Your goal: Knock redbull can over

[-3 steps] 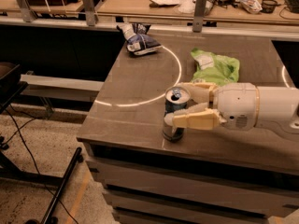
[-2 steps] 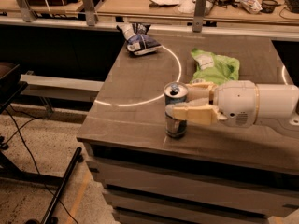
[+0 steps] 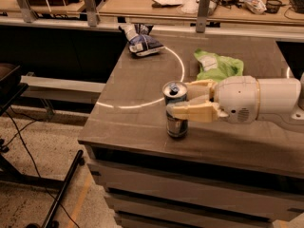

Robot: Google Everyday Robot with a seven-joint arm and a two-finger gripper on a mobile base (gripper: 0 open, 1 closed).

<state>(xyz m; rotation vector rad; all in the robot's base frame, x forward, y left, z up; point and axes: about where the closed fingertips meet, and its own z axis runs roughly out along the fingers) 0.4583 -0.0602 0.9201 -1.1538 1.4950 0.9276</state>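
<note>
The redbull can (image 3: 176,124) stands upright near the front edge of the grey table (image 3: 137,122). Its silver top with the pull tab faces up. My gripper (image 3: 179,99) reaches in from the right at the can's upper half. Its cream fingers (image 3: 194,113) are closed around it, with one passing in front of the can and the other just behind its top. The can sits between them. The white arm (image 3: 259,100) stretches off to the right.
A lime-green snack bag (image 3: 217,65) lies just behind the gripper. A dark blue and white snack bag (image 3: 141,41) lies at the table's far left corner. A white arc is marked on the table. A cluttered bench runs behind, and cables and a stand leg lie on the floor to the left.
The gripper has shifted a little up and further onto the can's upper half. The can still stands upright in about the same spot.
</note>
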